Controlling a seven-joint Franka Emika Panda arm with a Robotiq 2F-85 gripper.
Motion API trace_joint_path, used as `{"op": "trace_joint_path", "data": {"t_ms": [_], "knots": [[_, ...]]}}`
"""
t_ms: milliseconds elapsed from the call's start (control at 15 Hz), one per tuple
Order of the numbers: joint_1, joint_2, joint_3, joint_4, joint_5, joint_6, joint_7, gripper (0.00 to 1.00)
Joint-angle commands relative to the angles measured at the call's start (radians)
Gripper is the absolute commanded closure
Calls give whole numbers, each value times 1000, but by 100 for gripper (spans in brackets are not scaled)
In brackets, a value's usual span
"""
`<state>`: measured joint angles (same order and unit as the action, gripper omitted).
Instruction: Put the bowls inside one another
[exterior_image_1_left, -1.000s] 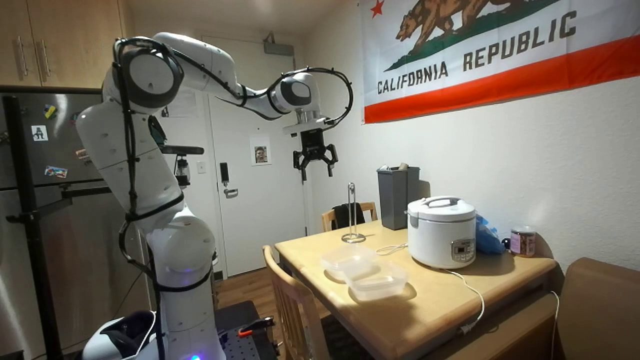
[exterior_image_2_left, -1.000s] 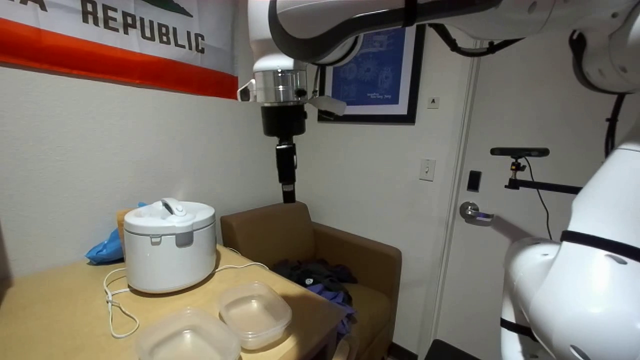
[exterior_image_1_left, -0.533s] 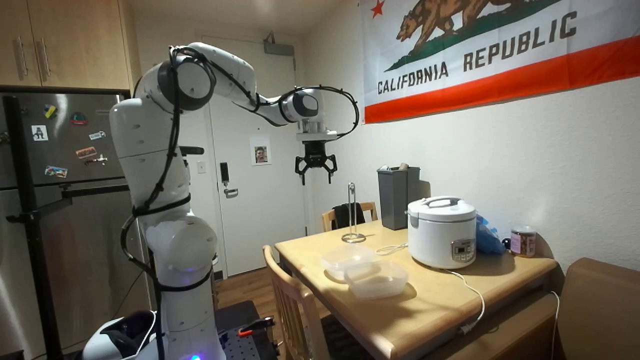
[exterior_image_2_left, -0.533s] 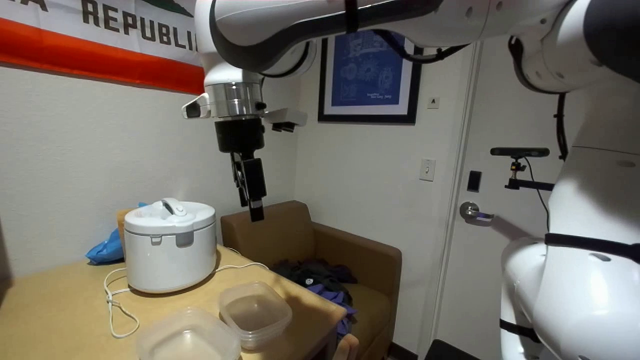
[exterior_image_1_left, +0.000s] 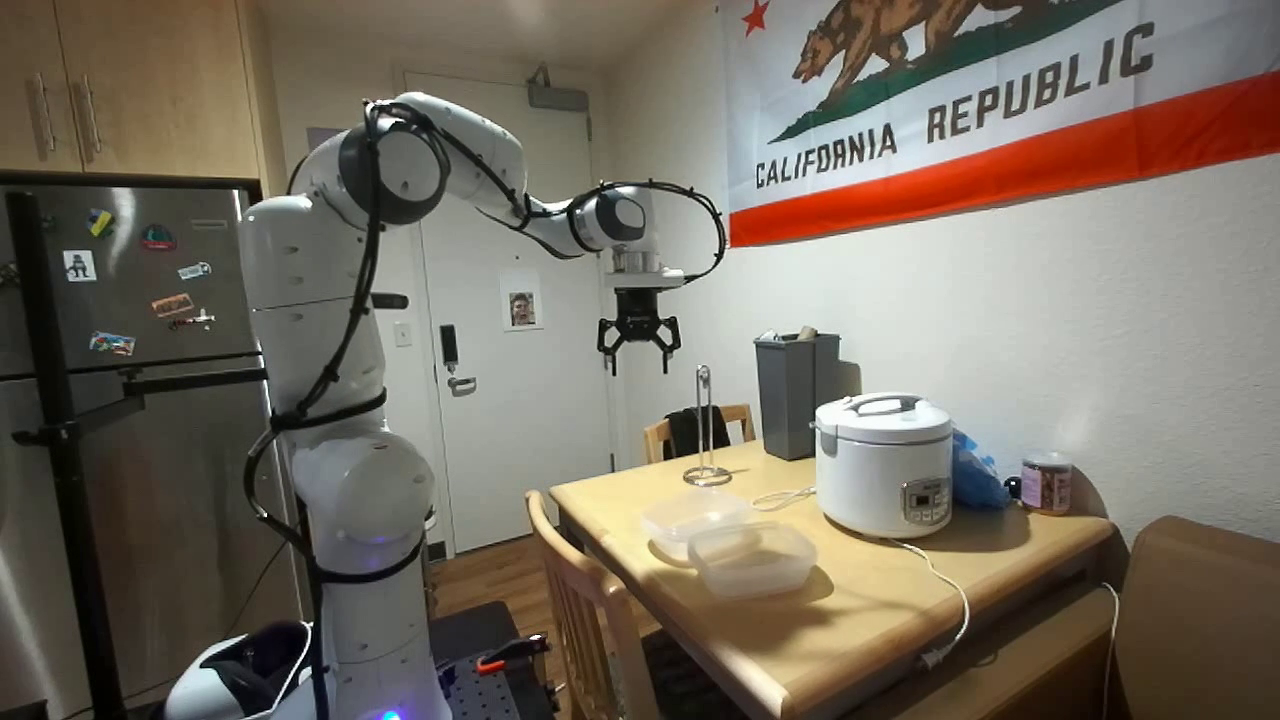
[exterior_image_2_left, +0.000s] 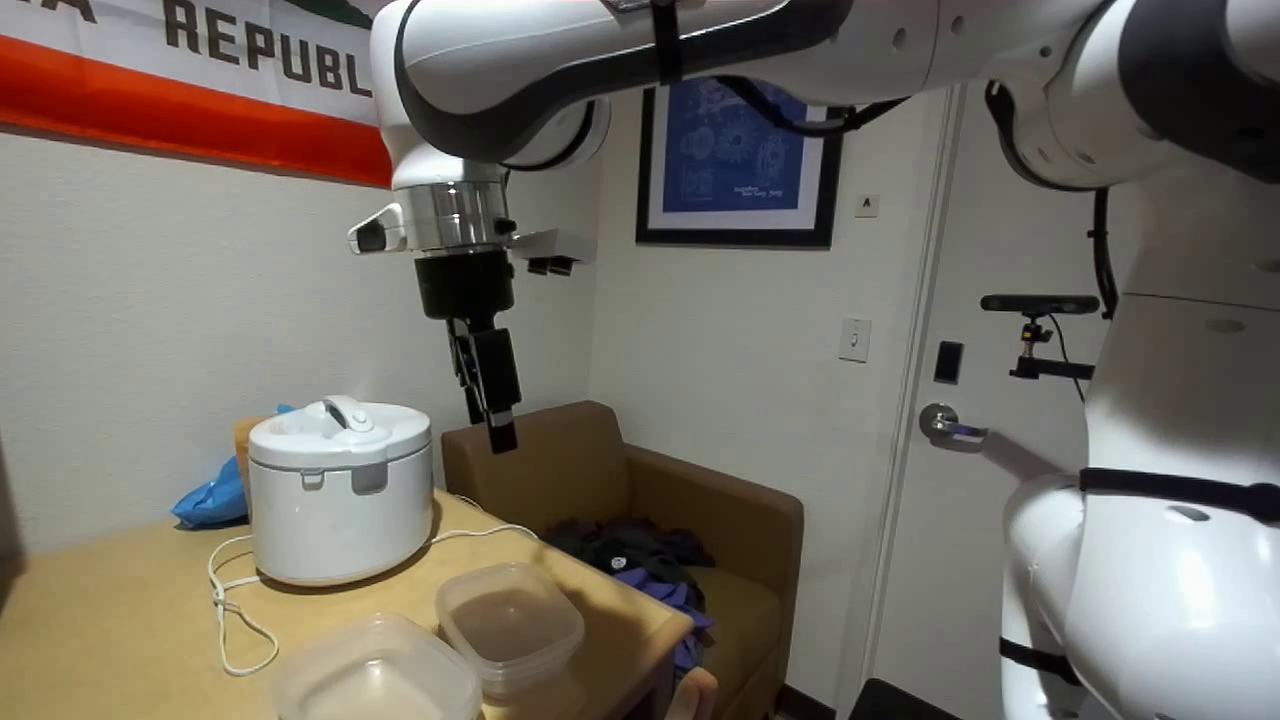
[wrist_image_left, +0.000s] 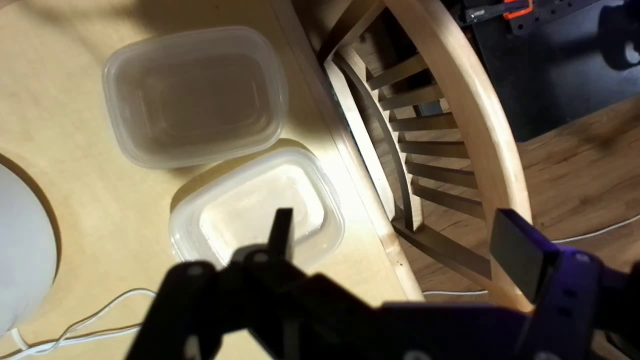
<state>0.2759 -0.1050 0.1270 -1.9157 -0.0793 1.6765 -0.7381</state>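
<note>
Two shallow, pale, semi-clear bowls sit upright side by side on the table, close together and not nested. The shaded bowl shows in both exterior views (exterior_image_1_left: 752, 562) (exterior_image_2_left: 512, 625) and at the top of the wrist view (wrist_image_left: 195, 100). The brightly lit bowl also shows in both exterior views (exterior_image_1_left: 690, 518) (exterior_image_2_left: 375, 675) and in the middle of the wrist view (wrist_image_left: 255, 210), partly covered by a finger. The lit one looks slightly smaller in the wrist view. My gripper (exterior_image_1_left: 640, 364) (exterior_image_2_left: 490, 430) (wrist_image_left: 400, 235) is open and empty, pointing down, well above the table and bowls.
The white rice cooker (exterior_image_1_left: 885, 480) (exterior_image_2_left: 340, 500) (wrist_image_left: 25, 245) stands beside the bowls, with loose cords. A metal stand (exterior_image_1_left: 706, 430) and grey bin (exterior_image_1_left: 785, 395) are at the far end. A wooden chair (exterior_image_1_left: 590, 600) (wrist_image_left: 465, 95) stands at the table's edge.
My gripper has come down and moved further over the table, leftward in one exterior view. It has also turned slightly. The bowls have not moved.
</note>
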Motion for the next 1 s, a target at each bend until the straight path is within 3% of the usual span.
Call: {"op": "trace_joint_path", "data": {"t_ms": [0, 133, 467, 667, 933], "knots": [[-34, 84, 10, 43, 146, 11, 74, 0], [-43, 145, 17, 69, 221, 17, 146, 0], [-56, 237, 22, 73, 236, 115, 415, 0], [-46, 286, 21, 68, 166, 149, 589, 0], [-25, 359, 33, 84, 43, 131, 684, 0]]}}
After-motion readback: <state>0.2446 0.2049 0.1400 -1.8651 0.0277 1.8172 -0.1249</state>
